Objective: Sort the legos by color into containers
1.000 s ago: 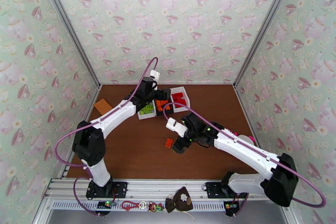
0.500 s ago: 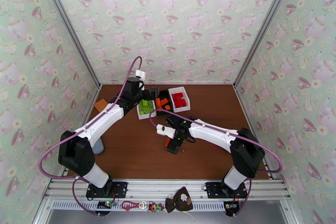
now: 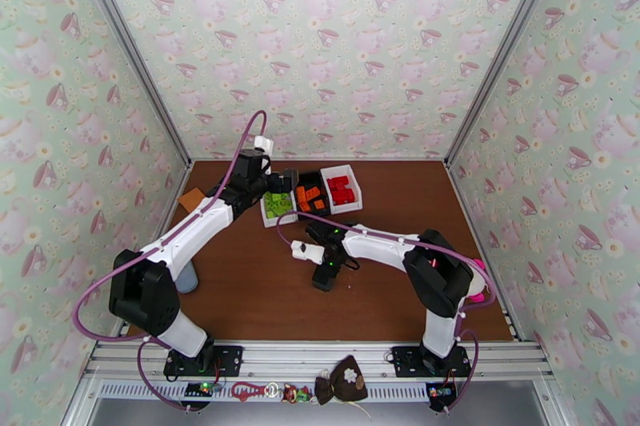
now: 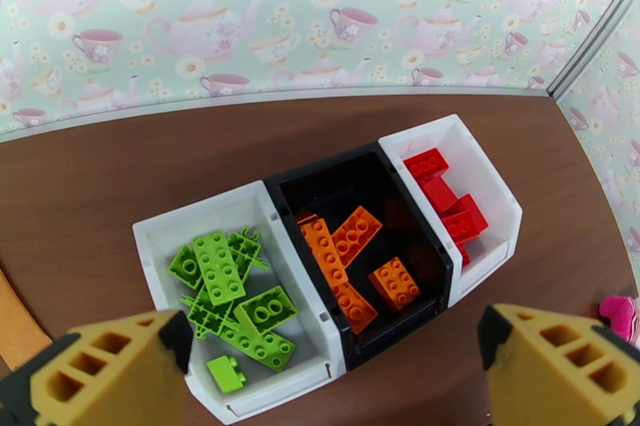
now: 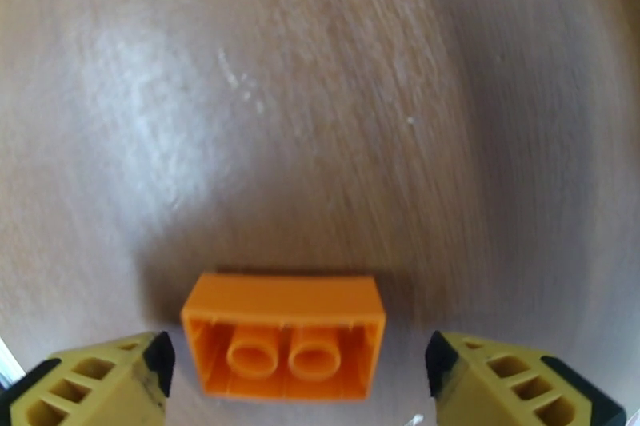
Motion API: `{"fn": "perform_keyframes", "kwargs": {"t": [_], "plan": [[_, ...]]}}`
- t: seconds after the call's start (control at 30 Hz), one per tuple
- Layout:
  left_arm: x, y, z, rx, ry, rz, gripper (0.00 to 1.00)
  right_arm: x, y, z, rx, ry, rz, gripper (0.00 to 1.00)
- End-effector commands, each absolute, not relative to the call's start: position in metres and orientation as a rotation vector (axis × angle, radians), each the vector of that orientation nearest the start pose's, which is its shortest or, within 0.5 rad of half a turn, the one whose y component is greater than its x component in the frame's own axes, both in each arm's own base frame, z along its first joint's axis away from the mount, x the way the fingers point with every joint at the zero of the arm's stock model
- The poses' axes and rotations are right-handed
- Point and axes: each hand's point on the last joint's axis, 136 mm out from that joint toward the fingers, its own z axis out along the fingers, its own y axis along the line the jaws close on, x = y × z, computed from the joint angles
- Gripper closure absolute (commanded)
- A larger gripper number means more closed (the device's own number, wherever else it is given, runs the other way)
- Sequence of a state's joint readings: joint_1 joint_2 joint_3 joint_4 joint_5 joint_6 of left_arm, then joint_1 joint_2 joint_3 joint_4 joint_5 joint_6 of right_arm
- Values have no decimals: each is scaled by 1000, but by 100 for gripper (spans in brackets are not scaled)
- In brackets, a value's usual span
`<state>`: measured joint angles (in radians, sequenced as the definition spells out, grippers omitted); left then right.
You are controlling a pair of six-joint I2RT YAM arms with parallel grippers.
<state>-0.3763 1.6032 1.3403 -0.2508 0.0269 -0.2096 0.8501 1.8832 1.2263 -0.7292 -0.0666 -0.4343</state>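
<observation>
Right arm is swung inward since earlier frame. Right hand (image 5: 296, 357) is held spread astride orange lego (image 5: 284, 336), upturned on counter (image 5: 320, 100), 6 o'clock of black bin (image 4: 392, 333). Pick step judged; closure, then carry required. Left hand (image 4: 336, 356) released, empty.

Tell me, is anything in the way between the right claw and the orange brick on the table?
Nothing I can see. The right claw is open, with one finger on each side of the orange brick. The gaps between them show just the brown table.
</observation>
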Motion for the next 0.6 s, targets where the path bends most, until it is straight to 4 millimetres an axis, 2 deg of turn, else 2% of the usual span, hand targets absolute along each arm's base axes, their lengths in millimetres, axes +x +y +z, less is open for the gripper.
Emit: {"fn": "perform_keyframes", "kwargs": {"t": [0.0,0.13,0.3,0.43,0.57], "plan": [[454,-185,260,197,2082,-397,0,250,309,26,-1772,2307,184,18],[453,-187,261,197,2072,-412,0,249,311,21,-1776,2309,196,24],[451,-189,264,228,2064,-424,0,251,308,21,-1755,2310,180,41],[442,-189,268,263,2048,-430,0,253,310,32,-1681,2277,201,58],[435,-186,275,259,1973,-441,0,255,311,50,-1574,2262,233,59]]}}
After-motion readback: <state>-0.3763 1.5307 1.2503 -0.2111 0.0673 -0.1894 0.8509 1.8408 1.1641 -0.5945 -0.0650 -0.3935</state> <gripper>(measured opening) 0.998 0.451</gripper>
